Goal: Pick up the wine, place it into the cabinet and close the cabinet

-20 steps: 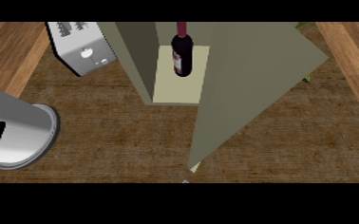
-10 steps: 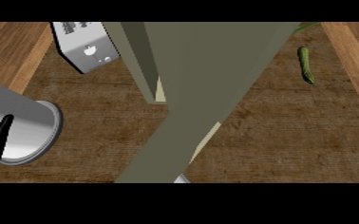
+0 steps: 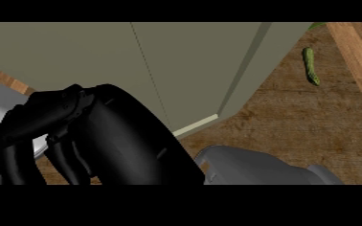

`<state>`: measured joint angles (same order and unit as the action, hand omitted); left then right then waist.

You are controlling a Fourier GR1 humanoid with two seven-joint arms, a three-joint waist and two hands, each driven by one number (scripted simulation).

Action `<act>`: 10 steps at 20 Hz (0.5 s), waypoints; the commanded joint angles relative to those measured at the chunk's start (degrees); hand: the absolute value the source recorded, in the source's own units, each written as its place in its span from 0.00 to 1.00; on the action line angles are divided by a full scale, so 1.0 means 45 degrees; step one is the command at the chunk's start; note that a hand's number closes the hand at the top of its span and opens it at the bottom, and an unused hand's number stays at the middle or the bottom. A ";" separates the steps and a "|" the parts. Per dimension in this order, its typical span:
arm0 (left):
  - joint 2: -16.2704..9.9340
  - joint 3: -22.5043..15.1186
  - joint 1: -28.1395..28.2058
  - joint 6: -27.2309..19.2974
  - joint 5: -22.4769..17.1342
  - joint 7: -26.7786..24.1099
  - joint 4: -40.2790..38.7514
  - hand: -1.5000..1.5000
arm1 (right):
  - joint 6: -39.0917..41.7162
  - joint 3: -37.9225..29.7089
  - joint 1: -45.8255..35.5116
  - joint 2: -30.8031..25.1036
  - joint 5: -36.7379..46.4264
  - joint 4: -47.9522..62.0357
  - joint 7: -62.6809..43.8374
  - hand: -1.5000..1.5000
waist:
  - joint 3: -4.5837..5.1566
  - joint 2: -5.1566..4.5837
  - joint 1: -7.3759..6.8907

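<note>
The grey-green cabinet [image 3: 191, 67] fills the upper half of the head view, and its single door's edge shows as a thin seam. No wine bottle shows; the door covers the inside. My right hand [image 3: 106, 139] looms large and black at the lower left, close in front of the door. Its fingers [image 3: 28, 119] are relaxed and hold nothing. Its grey forearm [image 3: 262, 165] comes in from the lower edge. The left hand is nowhere in view.
A green cucumber [image 3: 310, 67] lies on the wooden counter [image 3: 283, 119] to the right of the cabinet. A wooden edge [image 3: 348, 43] runs down the far right. A sliver of a grey object [image 3: 5, 93] shows at the left edge.
The open door has swung across but is not yet shut, so the bottle seen a second ago is hidden. My right hand and forearm have come into view low down.
</note>
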<state>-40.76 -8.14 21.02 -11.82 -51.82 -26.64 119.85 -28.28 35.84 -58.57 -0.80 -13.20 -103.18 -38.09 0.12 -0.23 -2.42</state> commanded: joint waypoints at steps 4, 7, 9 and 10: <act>0.0520 -0.0058 -0.0369 0.0172 0.0246 0.0157 -0.0667 0.00 | 0.0755 -0.1106 -0.2636 0.0173 0.0628 0.4192 0.1532 1.00 | -0.0003 0.0019 0.0209; 0.0382 0.0772 -0.0480 0.0109 0.0230 0.0329 -0.0665 0.00 | 0.2093 -0.1976 -0.2169 -0.0128 0.0362 0.5138 0.2424 1.00 | -0.0018 0.0008 0.0289; 0.0773 0.0449 -0.0613 0.0320 0.0235 0.0486 -0.0840 0.00 | 0.1314 -0.1673 -0.2106 0.0173 -0.0079 0.6027 0.3171 1.00 | -0.0015 0.0005 0.0269; 0.0587 0.0774 -0.0092 0.0299 0.0334 0.0366 -0.0430 0.00 | 0.1964 -0.2595 -0.2701 0.0174 -0.0090 0.6984 0.3106 1.00 | -0.0015 0.0002 0.0166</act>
<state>-38.41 -6.31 19.86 -11.09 -50.63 -25.38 117.77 -22.27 28.42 -68.57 -0.26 -12.37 -80.05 -27.59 0.08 -0.18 -1.58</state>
